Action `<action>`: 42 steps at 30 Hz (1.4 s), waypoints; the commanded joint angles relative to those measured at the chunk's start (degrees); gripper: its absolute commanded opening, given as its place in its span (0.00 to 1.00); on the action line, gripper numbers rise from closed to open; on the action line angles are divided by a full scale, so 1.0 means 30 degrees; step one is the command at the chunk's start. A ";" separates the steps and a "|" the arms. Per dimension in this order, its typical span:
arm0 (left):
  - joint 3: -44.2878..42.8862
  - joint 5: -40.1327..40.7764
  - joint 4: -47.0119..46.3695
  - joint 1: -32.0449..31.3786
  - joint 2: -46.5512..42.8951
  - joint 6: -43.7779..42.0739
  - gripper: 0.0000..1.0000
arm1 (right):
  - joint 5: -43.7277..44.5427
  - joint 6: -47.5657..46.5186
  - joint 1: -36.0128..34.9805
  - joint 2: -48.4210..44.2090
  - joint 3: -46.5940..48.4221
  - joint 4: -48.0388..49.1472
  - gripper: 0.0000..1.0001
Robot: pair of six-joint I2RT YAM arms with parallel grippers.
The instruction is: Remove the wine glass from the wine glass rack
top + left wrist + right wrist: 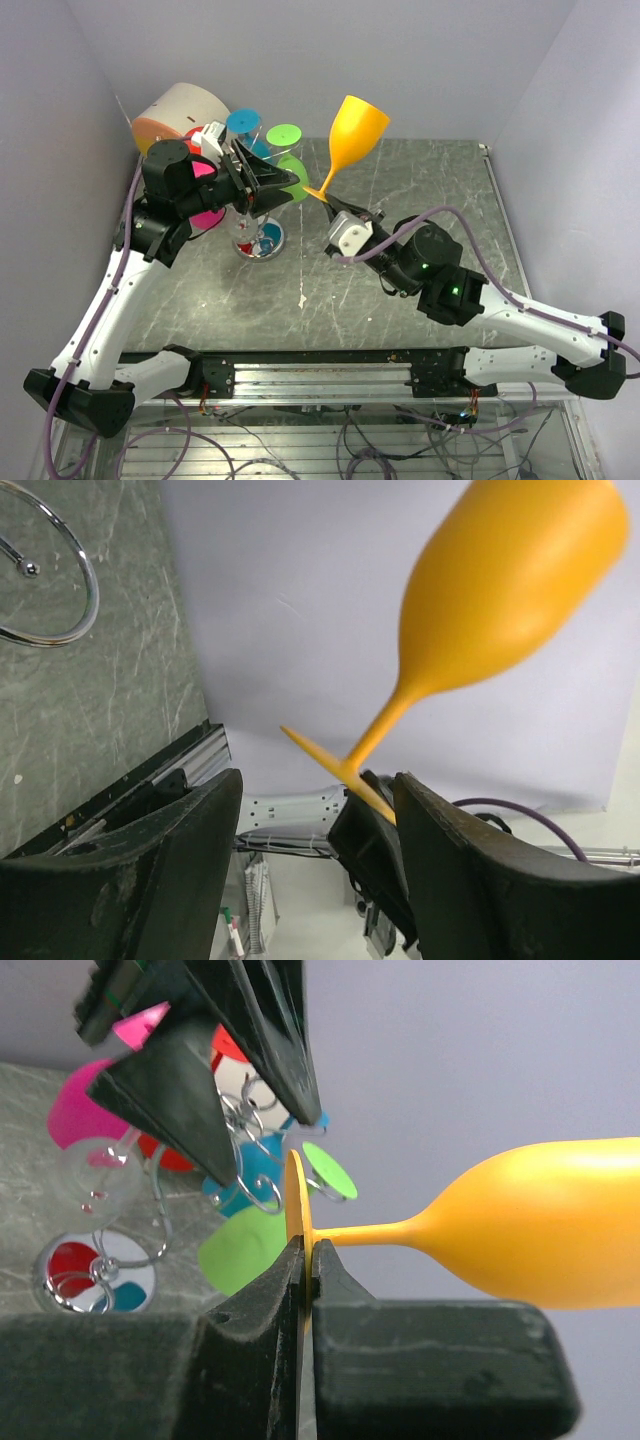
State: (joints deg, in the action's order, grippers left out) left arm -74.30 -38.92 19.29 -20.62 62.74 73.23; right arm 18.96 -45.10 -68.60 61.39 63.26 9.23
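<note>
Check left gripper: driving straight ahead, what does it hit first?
Likely the orange wine glass, pinched at its foot by the right gripper; it sits dead ahead of the open left gripper. Depth unclear.

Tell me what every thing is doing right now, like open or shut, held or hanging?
orange wine glass: off the rack, up in the air, bowl up and tilted, held by its foot.
right gripper: shut on the orange wine glass's foot.
left gripper: open, holding nothing, beside the rack's top.
wine glass rack: standing upright on the table.
coloured glasses: hanging on the rack, feet up.
</note>
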 commanded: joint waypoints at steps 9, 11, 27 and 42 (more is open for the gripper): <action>0.0906 -0.1233 -0.1501 -0.0273 -0.0772 0.1552 0.66 | 0.2149 -0.4317 -0.2325 0.2265 -0.0496 0.4471 0.00; 0.1247 -0.1308 -0.1968 -0.0273 -0.0979 0.1857 0.56 | 0.2376 -0.4665 -0.2532 0.2468 -0.0583 0.4880 0.00; 0.2704 -0.0552 -0.4273 -0.0391 -0.1710 0.2009 0.07 | 0.5385 0.2410 -0.3427 -0.1833 -0.1245 -0.0032 0.42; 0.2718 0.4556 -0.0042 -0.0392 -0.4988 -0.5916 0.07 | 1.0207 1.6887 -0.3422 -0.1826 0.4355 -1.5927 0.12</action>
State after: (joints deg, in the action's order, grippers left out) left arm -65.82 -32.29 12.73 -21.58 52.12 65.04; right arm 46.39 -7.57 -78.72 52.75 73.10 -23.16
